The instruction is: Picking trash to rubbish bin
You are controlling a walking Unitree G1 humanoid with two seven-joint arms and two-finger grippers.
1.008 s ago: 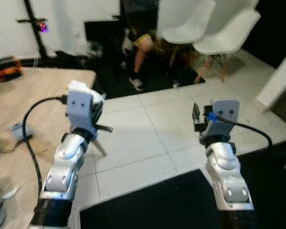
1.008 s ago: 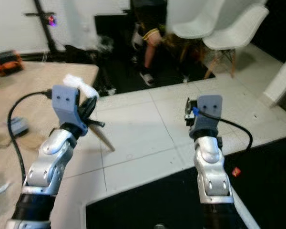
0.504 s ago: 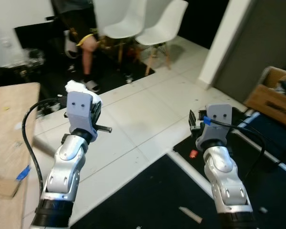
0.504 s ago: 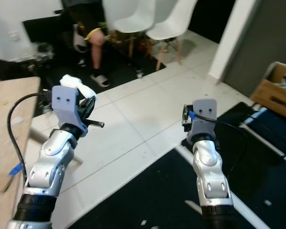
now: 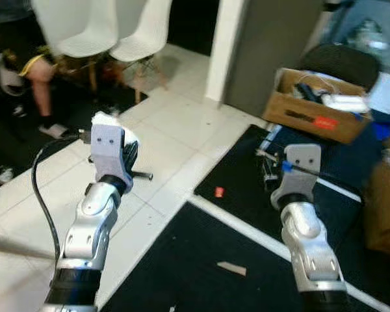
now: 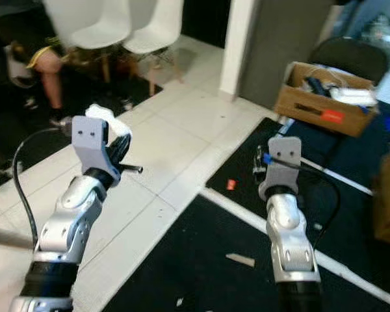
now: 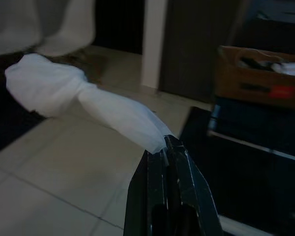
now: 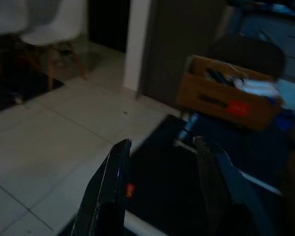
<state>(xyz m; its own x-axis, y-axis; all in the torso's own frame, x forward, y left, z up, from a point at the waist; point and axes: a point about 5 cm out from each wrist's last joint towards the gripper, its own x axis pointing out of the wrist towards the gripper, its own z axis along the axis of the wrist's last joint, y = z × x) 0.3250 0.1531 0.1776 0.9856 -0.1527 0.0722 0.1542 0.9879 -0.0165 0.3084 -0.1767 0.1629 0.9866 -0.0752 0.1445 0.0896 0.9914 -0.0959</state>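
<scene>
A crumpled white tissue is held pinched between the closed fingers of the left gripper, its twisted end being caught at the fingertips while the bunched part projects beyond them; in the head views the same wad is seen raised above the white tiled floor, on the robot's left. The right gripper is carried empty, its two fingers spread apart with nothing touched between them, and it is held over the edge of a black mat on the right. A small red scrap is seen lying on another dark mat near the white border strip, and a pale flat scrap lies on the nearer mat. An open cardboard box filled with oddments is placed at the far right, beside a grey wall panel. White chairs and a seated person's leg are seen at the far left. Compared with half a second before, the whole scene has been swung leftward by the camera: the wooden table has left the view, while the box has come nearer to the middle; the grip on the tissue is unchanged.
</scene>
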